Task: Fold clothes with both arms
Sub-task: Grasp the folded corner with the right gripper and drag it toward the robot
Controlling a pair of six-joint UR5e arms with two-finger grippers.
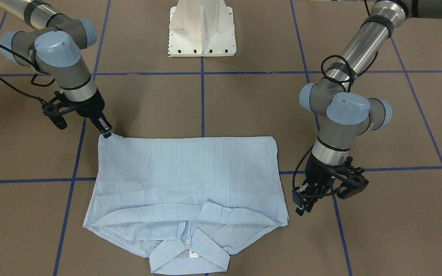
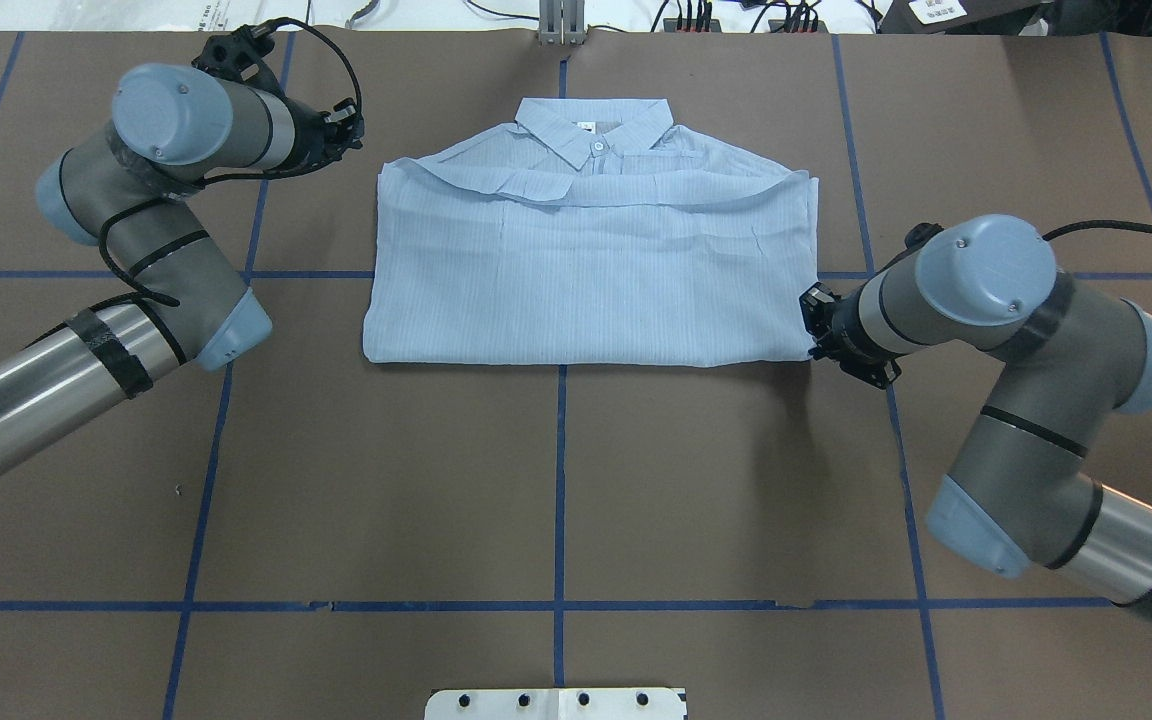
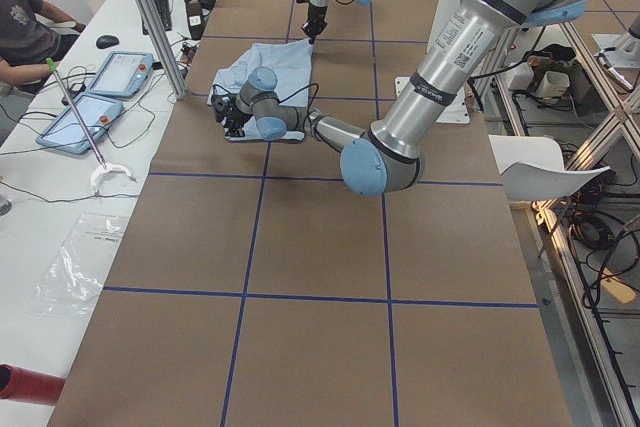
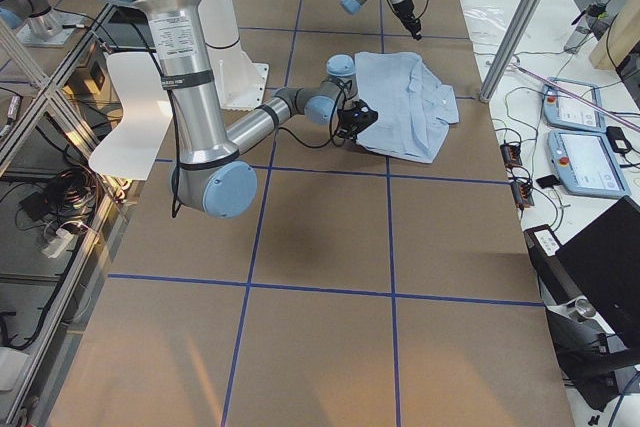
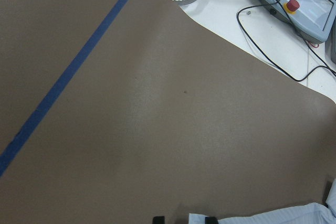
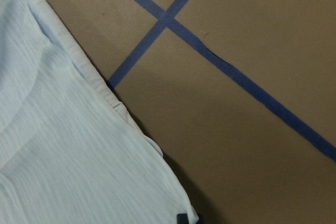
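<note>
Shirt: a pale blue shirt [image 2: 591,270] is laid flat on the brown bench [image 2: 556,480]. It is folded into a wide rectangle, with the collar [image 2: 596,125] at the edge farthest from the robot.
Right end effector: the right end effector [image 1: 107,132] is set on the shirt's near corner on the robot's right. It appears to be clenched on that corner.
Left end effector: the left end effector [image 1: 302,207] is held low, just beside the shirt's far corner on the robot's left. Its fingers are parted and nothing is gripped.
Step in hand: one corner of the shirt is judged to be being taken up by the right end effector alone, to drag and turn the shirt.
Doing it well: every layer should be pinched right at the corner. The shirt should then be dragged evenly, so that the cloth is not skewed.
Right arm pose: the elbow is bent and the wrist is tipped down and inward.
Left arm pose: the arm is reached farther across the bench, with the wrist pointed down at the shirt's side edge.
</note>
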